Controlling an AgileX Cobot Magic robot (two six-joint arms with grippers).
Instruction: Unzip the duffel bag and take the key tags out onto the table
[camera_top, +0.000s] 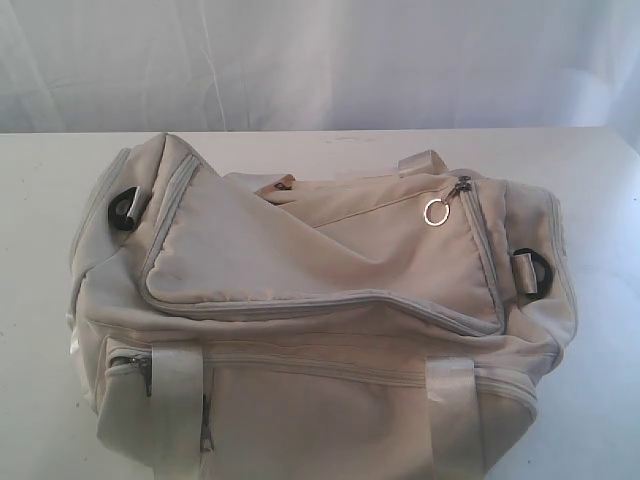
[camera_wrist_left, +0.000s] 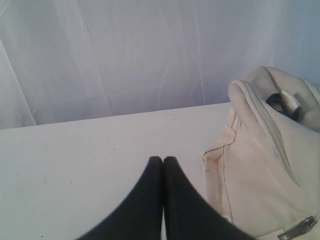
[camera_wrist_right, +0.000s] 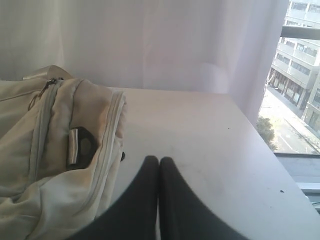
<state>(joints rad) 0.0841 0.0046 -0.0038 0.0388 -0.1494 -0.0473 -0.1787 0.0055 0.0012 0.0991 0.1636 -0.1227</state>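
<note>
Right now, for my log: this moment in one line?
duffel bag on table; key tags unseen; left gripper shut; right gripper shut

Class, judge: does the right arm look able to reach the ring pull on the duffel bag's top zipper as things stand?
Probably yes. The ring pull lies exposed on the duffel bag near its right end. The right gripper, shut, is over the table beside that end, with nothing between.

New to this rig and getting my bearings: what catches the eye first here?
The beige duffel bag fills the middle of the white table, its top flap apparently zipped, a metal ring pull near its right end. The left gripper and right gripper are shut and empty, one off each end of the bag.
</note>
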